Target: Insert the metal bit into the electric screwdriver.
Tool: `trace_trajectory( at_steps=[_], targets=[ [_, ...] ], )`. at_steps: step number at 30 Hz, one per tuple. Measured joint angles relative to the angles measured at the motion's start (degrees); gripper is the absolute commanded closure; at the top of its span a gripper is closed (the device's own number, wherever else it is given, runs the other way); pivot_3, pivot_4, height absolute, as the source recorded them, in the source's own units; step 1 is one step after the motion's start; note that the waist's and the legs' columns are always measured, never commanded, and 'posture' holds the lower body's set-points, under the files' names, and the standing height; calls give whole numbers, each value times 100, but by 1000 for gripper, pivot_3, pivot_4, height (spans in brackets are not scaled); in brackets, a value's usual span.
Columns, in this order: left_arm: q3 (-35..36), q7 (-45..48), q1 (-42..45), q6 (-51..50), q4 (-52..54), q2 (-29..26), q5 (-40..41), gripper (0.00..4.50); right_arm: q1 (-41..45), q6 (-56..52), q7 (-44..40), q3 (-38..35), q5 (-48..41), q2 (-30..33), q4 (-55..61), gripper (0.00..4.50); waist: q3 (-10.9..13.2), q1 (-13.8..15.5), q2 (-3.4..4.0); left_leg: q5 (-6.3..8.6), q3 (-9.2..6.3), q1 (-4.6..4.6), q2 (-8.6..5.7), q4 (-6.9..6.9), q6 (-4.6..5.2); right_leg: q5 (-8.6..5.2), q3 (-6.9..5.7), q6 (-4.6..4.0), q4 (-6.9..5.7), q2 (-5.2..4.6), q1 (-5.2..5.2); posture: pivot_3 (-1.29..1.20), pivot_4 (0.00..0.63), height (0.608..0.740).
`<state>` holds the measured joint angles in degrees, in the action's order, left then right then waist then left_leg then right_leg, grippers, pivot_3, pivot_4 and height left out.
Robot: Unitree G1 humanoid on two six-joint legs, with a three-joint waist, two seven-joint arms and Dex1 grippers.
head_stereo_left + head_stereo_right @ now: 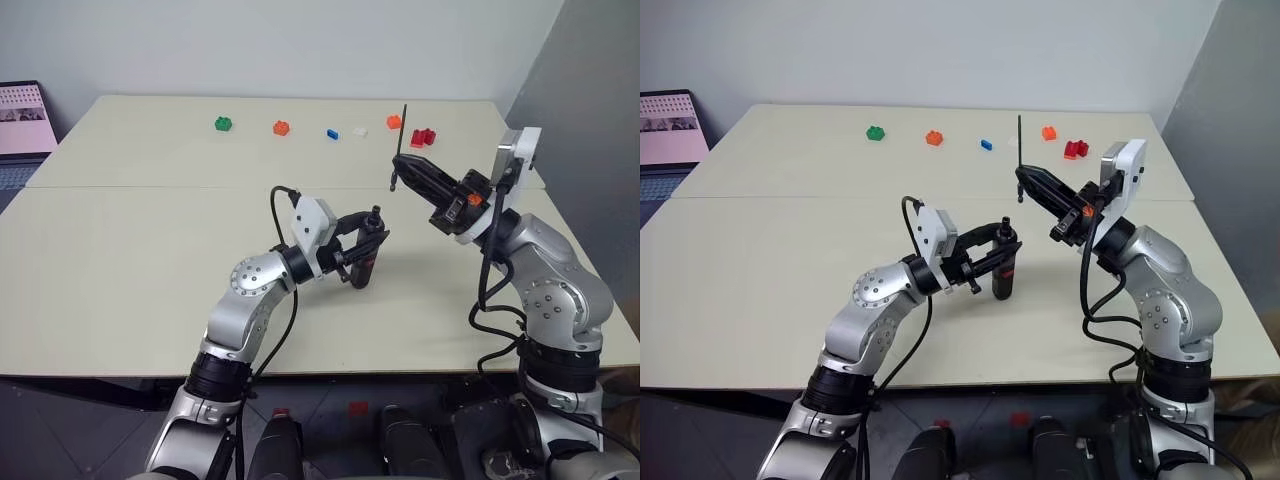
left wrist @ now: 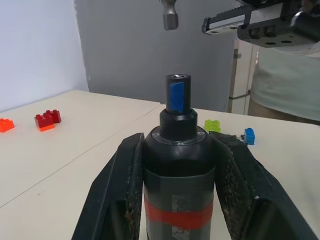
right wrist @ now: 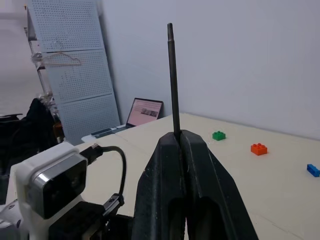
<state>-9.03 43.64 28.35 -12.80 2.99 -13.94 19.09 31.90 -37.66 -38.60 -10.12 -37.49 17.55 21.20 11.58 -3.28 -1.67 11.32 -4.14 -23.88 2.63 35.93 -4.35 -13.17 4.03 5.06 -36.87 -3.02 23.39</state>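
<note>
The electric screwdriver (image 1: 363, 262), black with a red band, stands upright over the middle of the table with its socket end up. My left gripper (image 1: 366, 243) is shut on its body, and the fingers (image 2: 120, 185) clamp both sides. The metal bit (image 1: 403, 135) is a thin grey rod held upright, with my right gripper (image 1: 399, 168) shut on its lower part. It hangs higher than the screwdriver and off to its right. In the left wrist view the bit's lower end (image 2: 170, 16) hovers a little above the socket (image 2: 178, 79), apart from it.
Small bricks lie along the far side of the table: green (image 1: 223, 124), orange (image 1: 281, 128), blue (image 1: 332, 134), white (image 1: 360, 131), another orange (image 1: 394, 122) and red (image 1: 423, 137). A laptop (image 1: 25, 120) sits beyond the far left corner. A seam (image 1: 150, 187) crosses the tabletop.
</note>
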Motion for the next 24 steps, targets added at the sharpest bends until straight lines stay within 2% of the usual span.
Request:
trace_trajectory(
  at_steps=[7, 24],
  targets=[
    [81, 464, 192, -63, -196, -218, 191, 2864, 1, -88, 39, 25, -411, 175, 166, 4500, 0, -1, 0, 1, -1, -2, 1, -9, 1, -4, -1, -4, 5, 0, 3, 0, 150, 740],
    [94, 571, 275, -29, -346, -234, 200, 2864, -38, 339, 206, 515, -269, 87, 126, 4500, 0, 0, 0, 1, 0, -2, 1, -9, 0, -4, -1, -5, 5, 0, 5, 0, 150, 740]
  ],
)
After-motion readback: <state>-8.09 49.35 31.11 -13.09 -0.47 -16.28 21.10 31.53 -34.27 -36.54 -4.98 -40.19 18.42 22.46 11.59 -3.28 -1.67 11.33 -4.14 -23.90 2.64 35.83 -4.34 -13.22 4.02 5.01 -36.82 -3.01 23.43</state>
